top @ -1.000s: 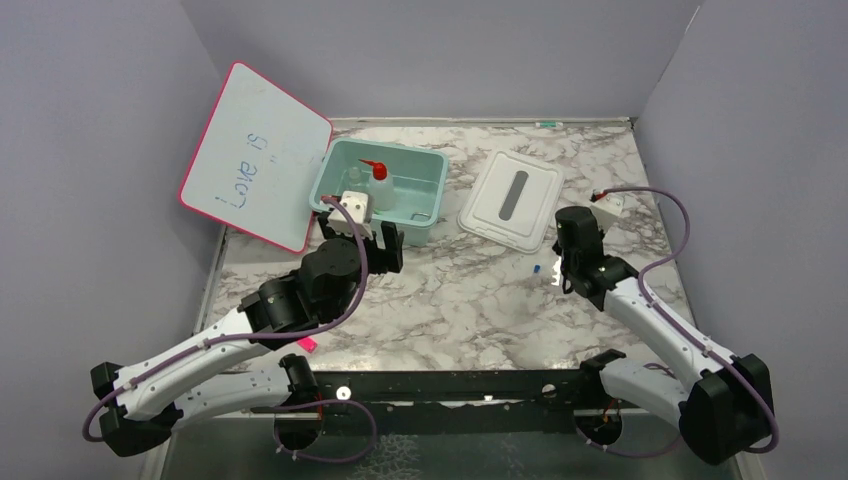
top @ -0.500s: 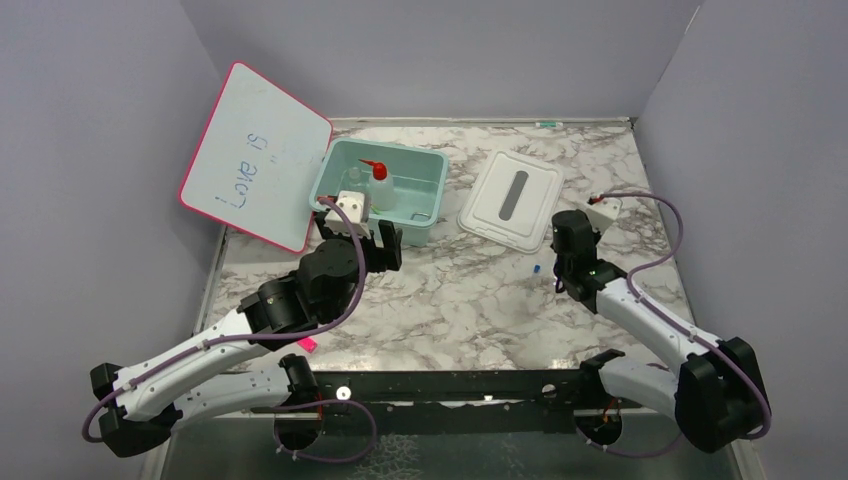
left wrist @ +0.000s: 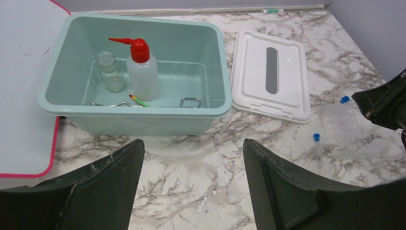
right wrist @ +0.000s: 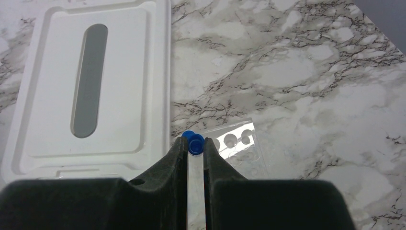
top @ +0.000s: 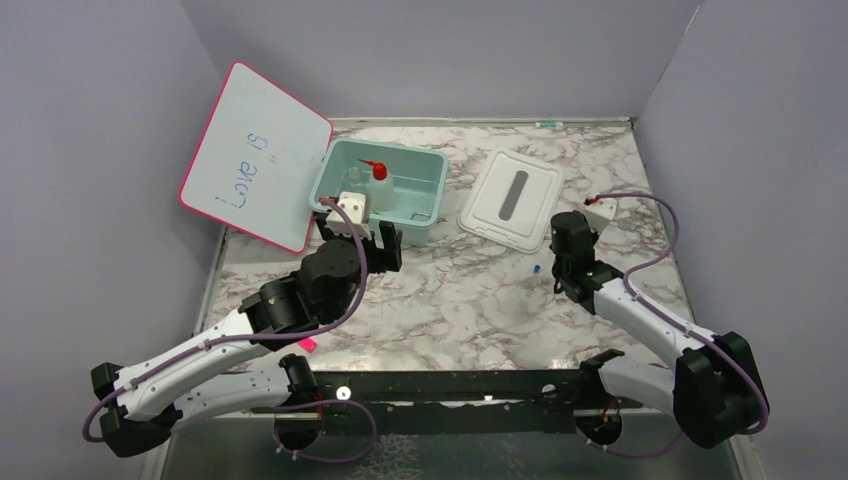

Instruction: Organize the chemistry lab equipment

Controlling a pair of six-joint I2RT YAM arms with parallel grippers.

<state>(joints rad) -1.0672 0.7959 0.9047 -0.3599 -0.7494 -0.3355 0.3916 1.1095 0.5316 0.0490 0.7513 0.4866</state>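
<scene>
The clear squeeze bottle point(left wrist: 142, 69) with a red nozzle stands in the teal bin point(left wrist: 218, 57), beside a small glass jar point(left wrist: 111, 72). The metal tongs point(left wrist: 117, 103) and the thin green-and-yellow tool point(left wrist: 139, 99) lie on the bin floor. My left gripper point(left wrist: 189, 143) is open and empty just in front of the bin point(top: 428, 205). My right gripper point(right wrist: 194, 143) is shut on a clear vial with a blue cap point(right wrist: 195, 143), above a clear vial rack point(right wrist: 239, 143). Another blue-capped vial point(left wrist: 316, 148) lies on the table, also in the top view point(top: 537, 268).
The bin's white lid point(top: 510, 198) lies flat to the right of the bin, close to my right gripper point(top: 562, 268). A pink-edged whiteboard point(top: 255, 155) leans at the far left. A pink marker point(top: 307, 343) lies under my left arm near the front edge.
My right arm has shifted slightly to the left with the vial still in its jaws. My left arm has not moved.
</scene>
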